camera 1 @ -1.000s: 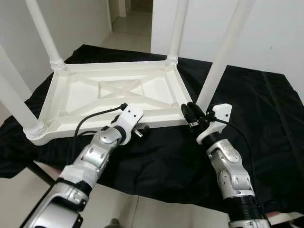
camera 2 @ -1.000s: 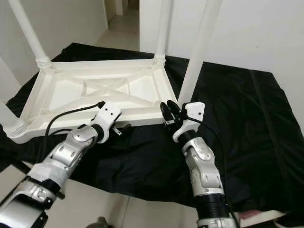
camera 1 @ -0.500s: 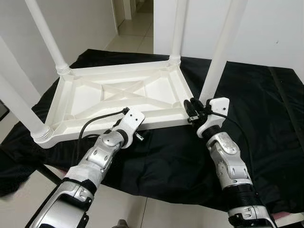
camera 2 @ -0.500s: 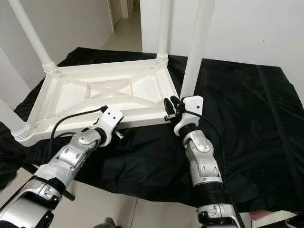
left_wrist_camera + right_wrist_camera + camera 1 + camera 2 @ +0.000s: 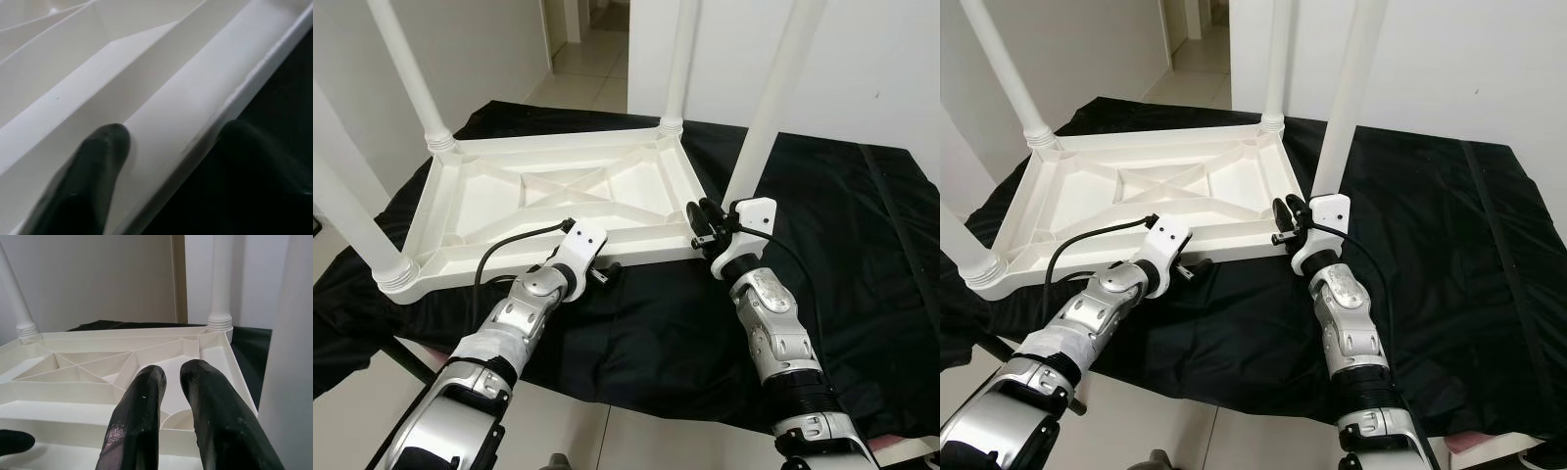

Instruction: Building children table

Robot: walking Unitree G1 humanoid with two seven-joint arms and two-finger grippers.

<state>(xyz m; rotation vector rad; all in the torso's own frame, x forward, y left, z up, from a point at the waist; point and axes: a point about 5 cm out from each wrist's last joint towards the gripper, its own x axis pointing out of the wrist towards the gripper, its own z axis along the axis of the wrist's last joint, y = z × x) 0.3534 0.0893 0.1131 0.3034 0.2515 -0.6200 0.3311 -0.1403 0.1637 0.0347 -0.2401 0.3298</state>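
An upturned white children's table (image 5: 548,191) lies on a black cloth (image 5: 842,245), all four legs screwed in and pointing up. Over the past second the right gripper (image 5: 705,223) has drawn in from just short of the near right corner to the foot of the near right leg (image 5: 764,127), its two black fingers (image 5: 146,426) nearly together and holding nothing. The left gripper (image 5: 166,147) keeps its place on the near rim, one finger inside the edge wall and one outside, straddling it with the jaws partly open. With both grippers now at the near edge, the build looks all but finished, and turning the table upright is probably next. The tabletop's ribbed underside forms shallow compartments, all empty.
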